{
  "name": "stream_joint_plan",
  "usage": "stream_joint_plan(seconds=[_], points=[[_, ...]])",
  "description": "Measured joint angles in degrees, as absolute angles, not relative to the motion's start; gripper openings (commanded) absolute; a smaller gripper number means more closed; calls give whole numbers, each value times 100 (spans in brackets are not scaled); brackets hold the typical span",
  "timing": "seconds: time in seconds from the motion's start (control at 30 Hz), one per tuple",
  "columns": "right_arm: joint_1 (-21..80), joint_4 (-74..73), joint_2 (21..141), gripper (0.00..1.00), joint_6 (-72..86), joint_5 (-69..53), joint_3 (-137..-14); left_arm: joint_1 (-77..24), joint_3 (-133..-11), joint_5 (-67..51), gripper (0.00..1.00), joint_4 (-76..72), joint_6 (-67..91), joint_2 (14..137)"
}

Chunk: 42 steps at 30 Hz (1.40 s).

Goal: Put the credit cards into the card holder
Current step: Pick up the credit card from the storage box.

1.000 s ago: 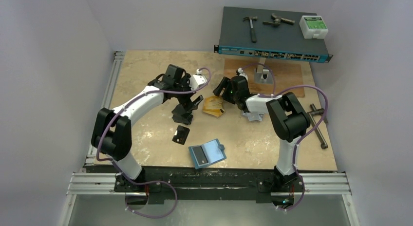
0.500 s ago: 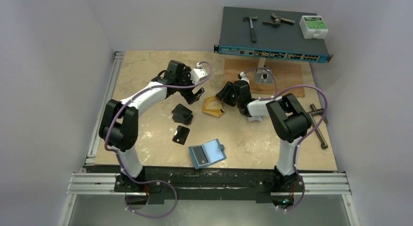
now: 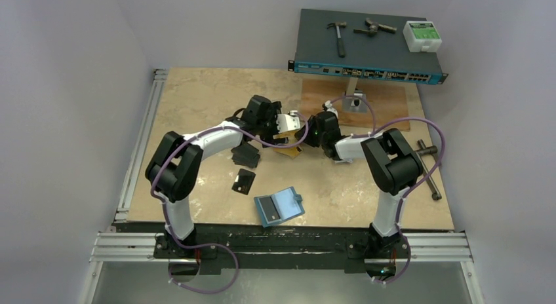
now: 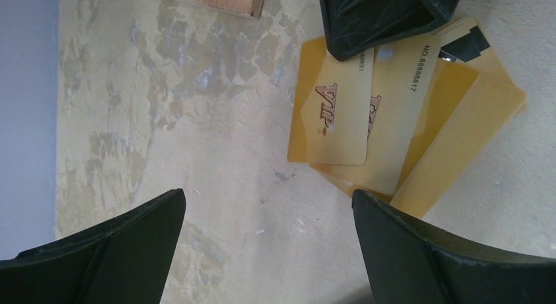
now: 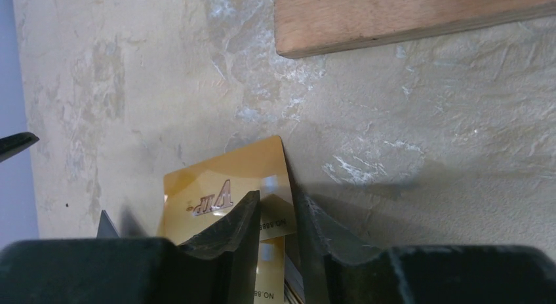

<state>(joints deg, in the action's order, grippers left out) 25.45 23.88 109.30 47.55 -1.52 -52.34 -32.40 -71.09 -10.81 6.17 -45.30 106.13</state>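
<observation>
The left gripper [image 4: 267, 199] swung away from the black stack [image 3: 247, 153] it had hovered over. It came in, jaws spread wide, facing the right gripper [image 5: 277, 202], with the orange-gold cards [image 4: 341, 120] just ahead of its fingers. The right gripper drew its jaws close about the top card's edge, leaving a narrow gap.

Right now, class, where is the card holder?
In the top view, the card holder lies open near the front edge, right of a lone black card.
</observation>
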Motion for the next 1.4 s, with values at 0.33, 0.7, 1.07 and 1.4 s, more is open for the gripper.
stream_joint_plan(seconds=[0.33,0.7,1.07,1.4], points=[[2545,2329,10892,15,4779,-150,-5201,-3382,-7078,-764,100,54,-5017,10812],[2550,2156,10112,13,4766,-104,-4539,-3592,-6757,-683,100,-180,-5616,10831],[2550,2152,9605,0,4781,-106,-4176,-3575,-6757,-611,100,-252,-5625,10833],[2550,2617,9045,0,5011,-414,-3839,-3430,-6759,-676,100,-97,-5266,10763]])
